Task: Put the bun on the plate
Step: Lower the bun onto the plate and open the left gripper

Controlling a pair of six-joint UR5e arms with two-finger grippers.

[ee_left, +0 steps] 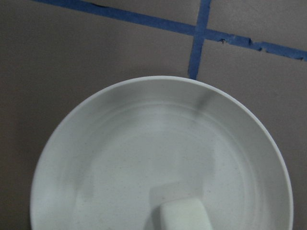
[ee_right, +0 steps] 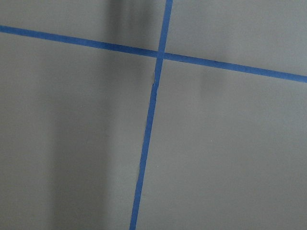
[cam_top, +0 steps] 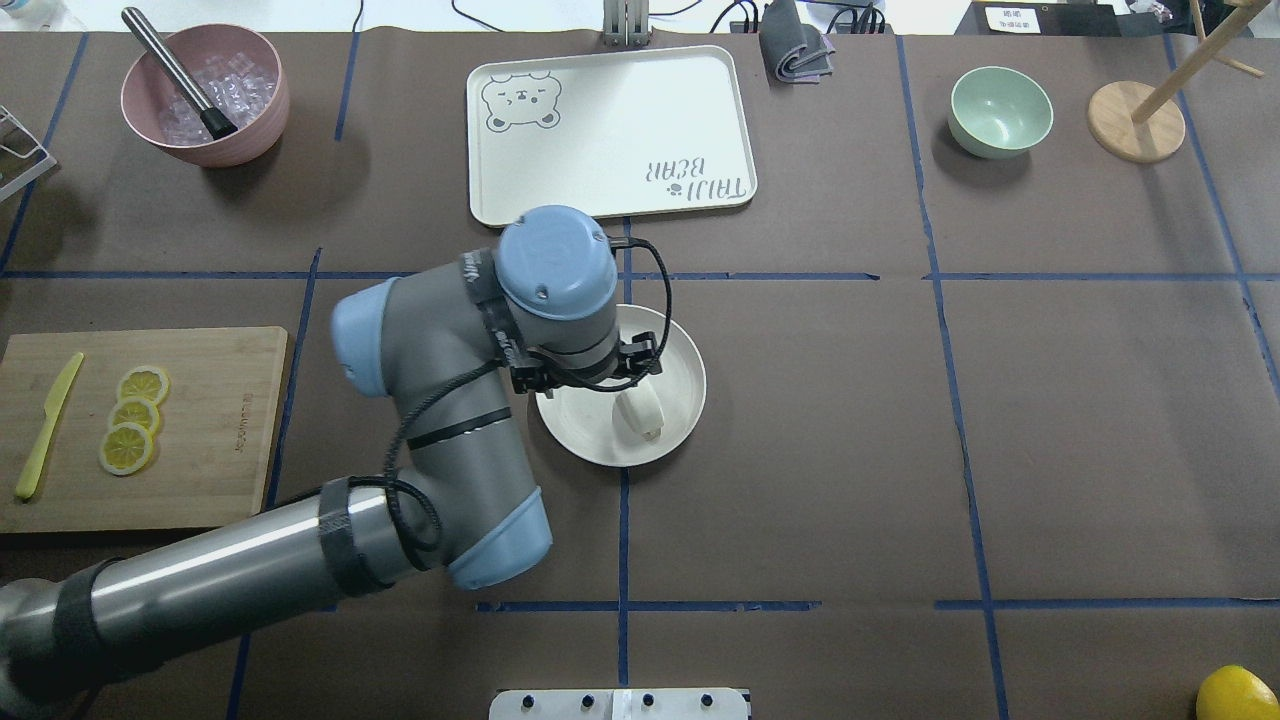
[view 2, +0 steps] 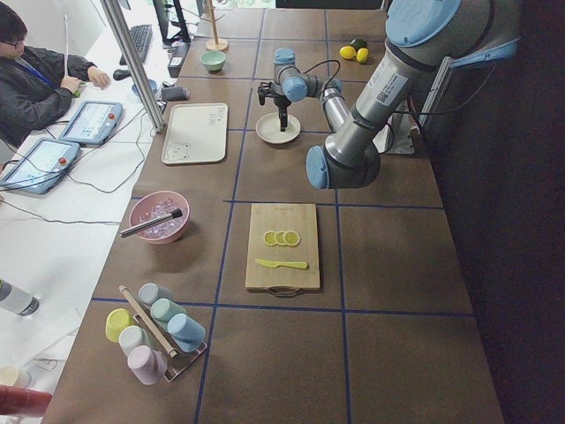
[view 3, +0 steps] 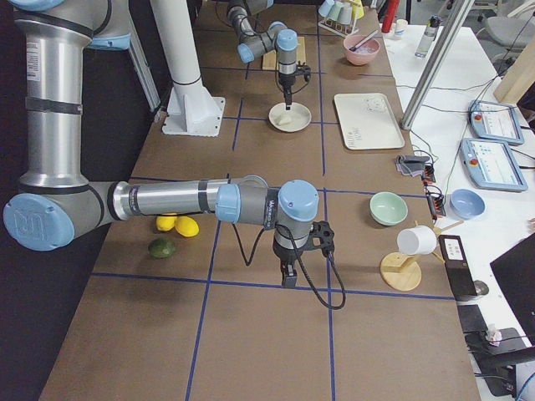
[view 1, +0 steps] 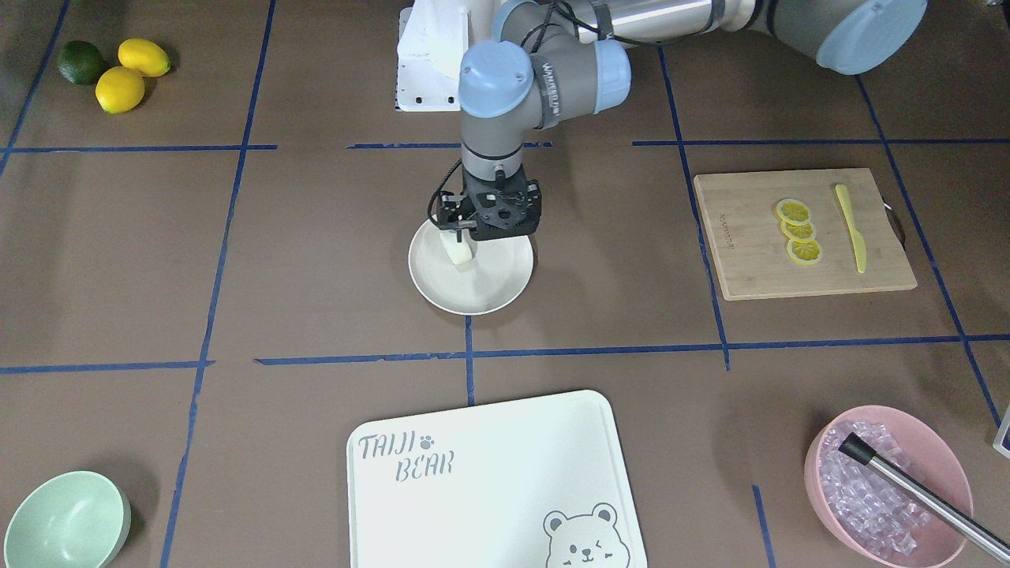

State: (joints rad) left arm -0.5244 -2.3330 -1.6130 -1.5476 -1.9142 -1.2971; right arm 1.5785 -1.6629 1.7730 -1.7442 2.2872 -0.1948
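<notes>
The bun (cam_top: pixel 640 412) is inside the plate (cam_top: pixel 683 365), resting on its floor; in the overhead view it sits toward 5 o'clock of the plate's middle, within the rim and not hanging over it; the plate itself is at 6 o'clock from the bear-printed board (cam_top: pixel 610 130). The left gripper (view 1: pixel 459 231) hangs straight down over the plate, its tips at or just above the bun's upper end; no view shows whether the jaws grasp the bun or have let go, so I cannot tell. The right gripper (view 3: pixel 288 277) hovers over bare table well away from the plate; its state cannot be told either. The placing looks all but done; what may be left is release, if not yet made, and lifting clear.
</notes>
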